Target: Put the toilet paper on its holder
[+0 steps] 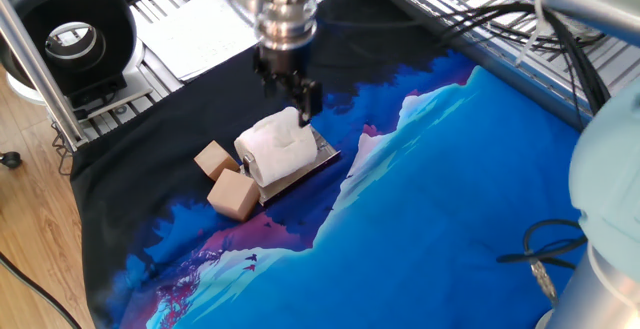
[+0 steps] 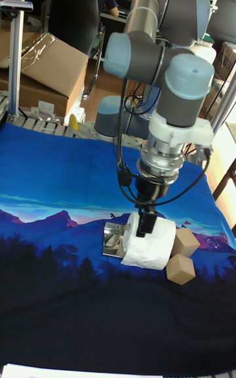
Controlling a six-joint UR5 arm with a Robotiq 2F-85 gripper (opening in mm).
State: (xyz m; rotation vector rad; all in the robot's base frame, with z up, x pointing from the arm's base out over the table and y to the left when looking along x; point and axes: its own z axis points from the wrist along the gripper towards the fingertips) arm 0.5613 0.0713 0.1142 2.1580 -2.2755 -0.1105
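Note:
The white toilet paper (image 1: 275,147) rests on the shiny silver holder (image 1: 322,155), covering most of the plate. The peg shows at one end of the roll. In the tall fixed view the toilet paper (image 2: 149,245) sits on the right part of the holder (image 2: 115,239), whose left end is bare. My gripper (image 1: 293,97) hangs just above the roll's far edge, apart from it. Its dark fingers (image 2: 147,220) point down, open, with nothing between them.
Two tan wooden cubes (image 1: 212,159) (image 1: 233,195) lie right against the roll's left side, also seen as cubes (image 2: 186,242) (image 2: 180,268). A black round device (image 1: 70,29) stands at the back left. Cables (image 1: 545,254) lie at the right edge.

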